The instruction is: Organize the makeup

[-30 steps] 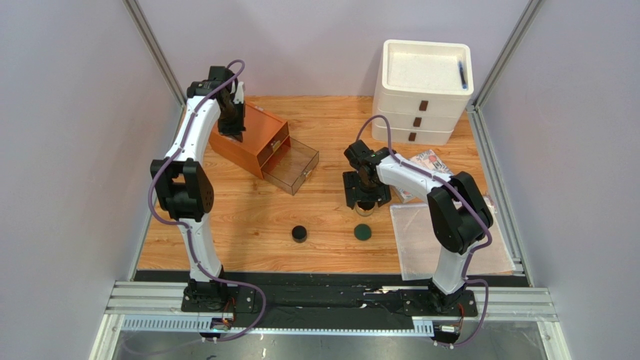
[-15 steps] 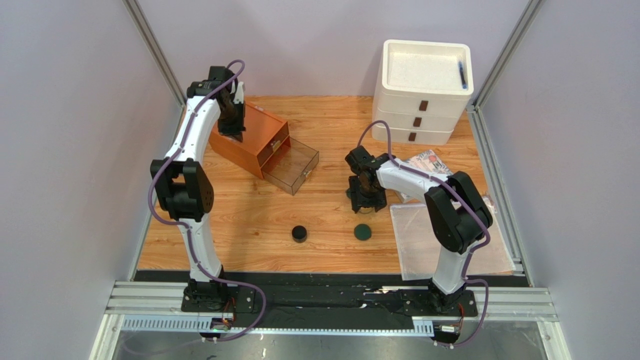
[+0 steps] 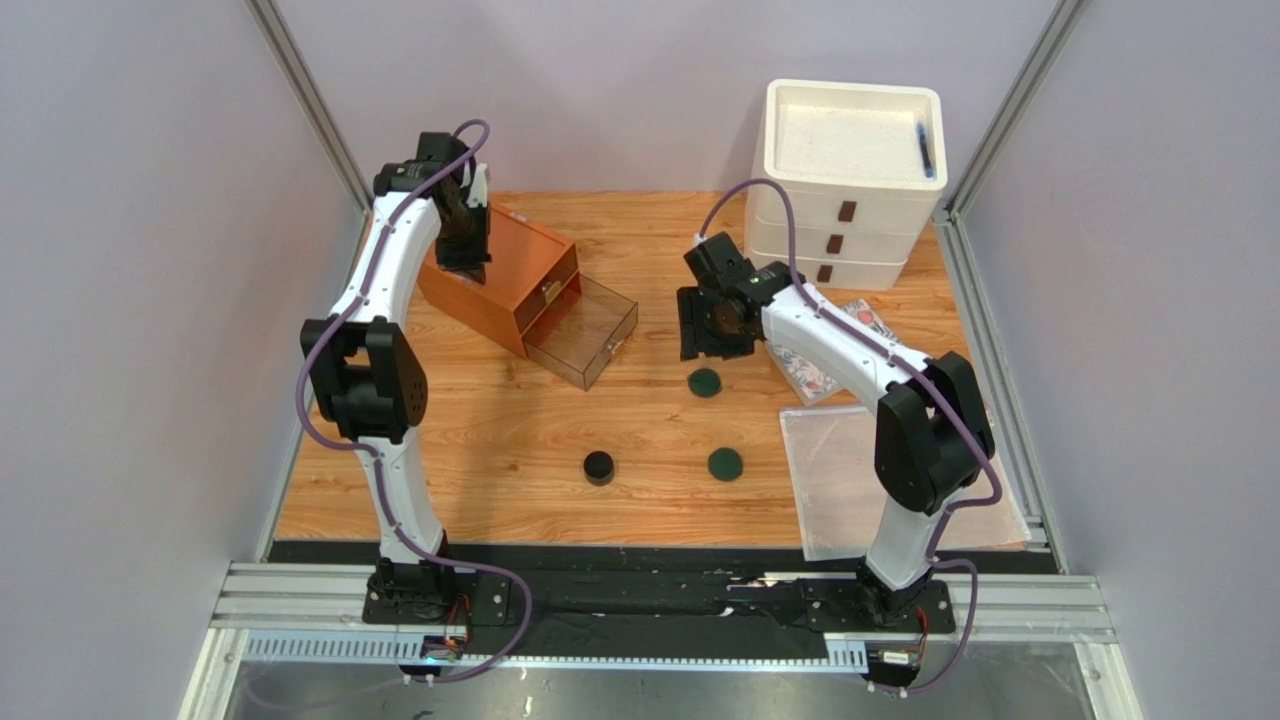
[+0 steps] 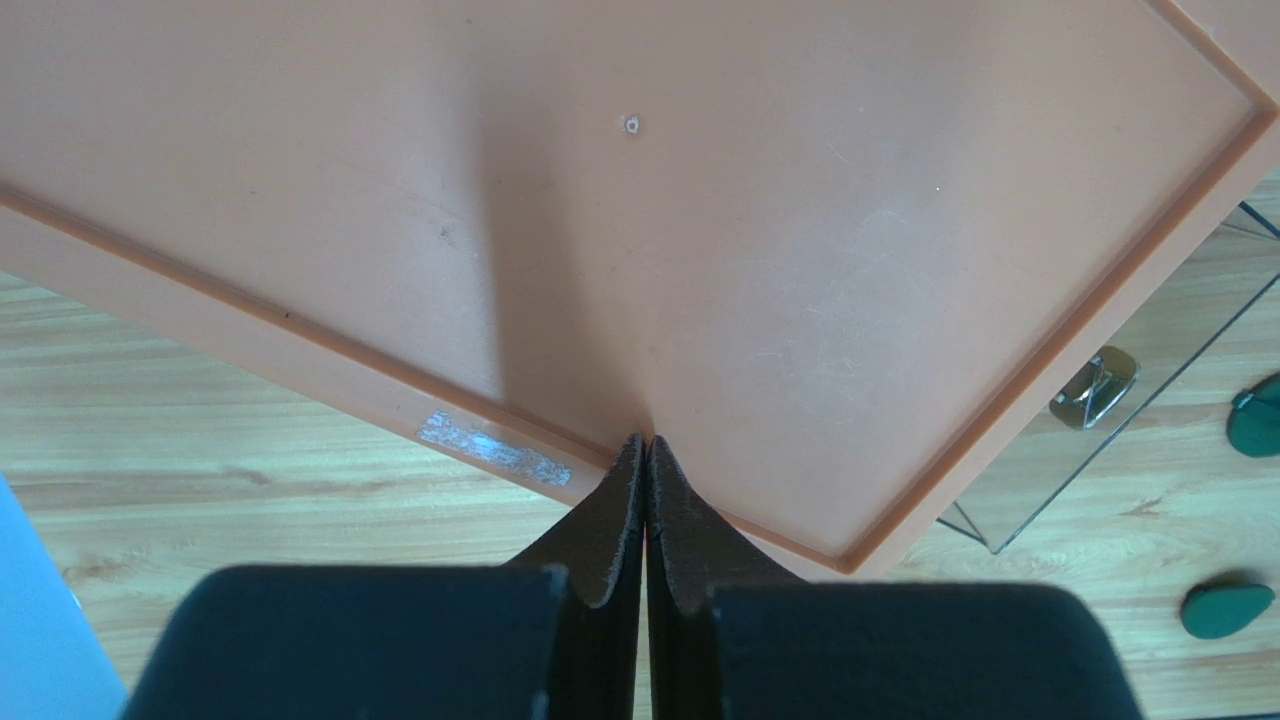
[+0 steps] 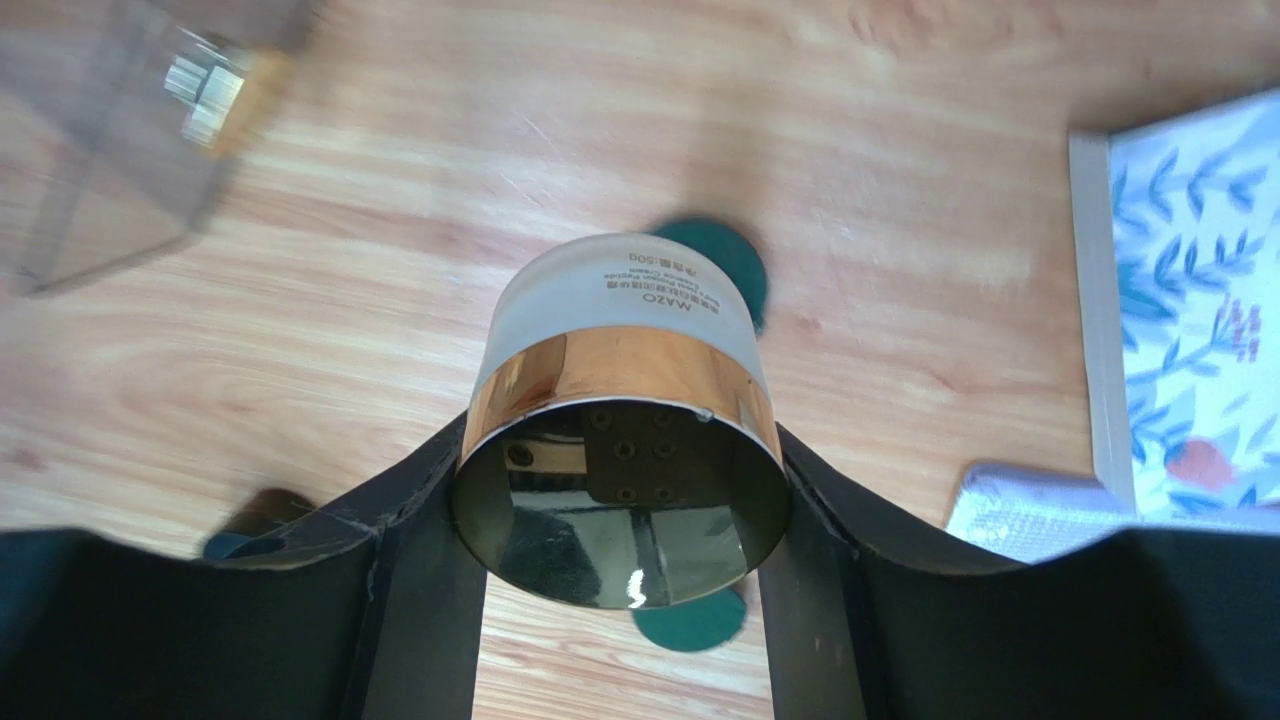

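At the far left, the left gripper (image 3: 463, 248) has its jaws pressed together, holding nothing, with the tips resting on the flat top of the orange drawer box (image 3: 496, 285). The left wrist view shows the same shut tips (image 4: 646, 450) near the box's raised edge. A clear drawer (image 3: 586, 333) stands pulled out of the box's front onto the wooden tabletop (image 3: 496, 435).

Nearer the arm bases, a black round pot (image 3: 600, 468) sits alone. To its right lies a dark green disc (image 3: 726, 464), and a second dark green disc (image 3: 703, 384) lies farther back, the two well apart.

Just behind that second disc, the right gripper (image 3: 709, 323) pinches the gold-rimmed round jar (image 5: 631, 323) between its two fingers (image 5: 413, 525), the jar's gold band and mirrored face turned toward the wrist camera.

Farther right, a flat printed packet (image 3: 827, 368) lies partly under the right arm, a clear plastic bag (image 3: 857, 480) lies near the front edge, and a white drawer unit (image 3: 842, 180) stands at the back.
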Motion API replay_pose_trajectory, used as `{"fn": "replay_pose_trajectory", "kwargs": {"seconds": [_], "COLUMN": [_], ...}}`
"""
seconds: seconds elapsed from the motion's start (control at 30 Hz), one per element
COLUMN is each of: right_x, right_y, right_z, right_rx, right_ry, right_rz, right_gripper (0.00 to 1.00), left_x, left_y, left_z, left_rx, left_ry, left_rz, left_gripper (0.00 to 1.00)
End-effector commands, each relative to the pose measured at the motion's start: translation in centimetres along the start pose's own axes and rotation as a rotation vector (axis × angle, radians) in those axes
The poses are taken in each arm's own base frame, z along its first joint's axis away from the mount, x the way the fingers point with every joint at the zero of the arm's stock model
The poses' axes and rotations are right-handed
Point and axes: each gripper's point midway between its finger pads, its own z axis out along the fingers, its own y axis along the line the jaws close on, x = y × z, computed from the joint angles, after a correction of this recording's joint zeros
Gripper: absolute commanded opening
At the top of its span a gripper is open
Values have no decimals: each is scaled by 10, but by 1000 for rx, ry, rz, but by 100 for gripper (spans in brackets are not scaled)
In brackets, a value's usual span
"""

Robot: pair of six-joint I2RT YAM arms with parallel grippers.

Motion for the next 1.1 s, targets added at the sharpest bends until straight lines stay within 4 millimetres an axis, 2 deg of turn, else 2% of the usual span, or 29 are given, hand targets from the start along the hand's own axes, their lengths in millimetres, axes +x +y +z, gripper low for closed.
{"fn": "replay_pose_trajectory", "kwargs": {"seconds": [0.0,0.17,0.23,0.27,0.3,0.37,0.43,0.53,0.67,0.77,1.07], "right_x": [-53,-92,-95,-92,-104,-105,-106,-99,-89,-85,-89], "right_y": [36,82,106,115,128,150,172,191,198,199,206], "right_z": [-17,-9,-5,7,2,4,15,28,39,43,50], "right_rx": [-113,-192,-254,-263,-289,-326,-359,-385,-395,-407,-431], "right_ry": [-123,-167,-153,-127,-155,-152,-151,-131,-90,-83,-97], "right_rz": [-28,-52,-70,-78,-85,-99,-105,-108,-67,-49,-18], "right_gripper": [3,3,3,3,3,3,3,4,8,18,62], "left_x": [21,22,21,21,21,21,21,22,21,20,17], "left_y": [1,1,1,1,1,1,1,2,1,1,1], "left_z": [4,6,6,6,6,5,6,6,5,4,-1], "left_rx": [9,9,12,10,12,12,11,6,9,9,8], "left_ry": [79,82,79,79,79,77,77,81,79,76,65], "left_rz": [-8,-7,-8,-8,-8,-8,-6,-5,-8,-6,-4], "left_gripper": [0,0,0,0,0,0,0,0,0,0,0]}}
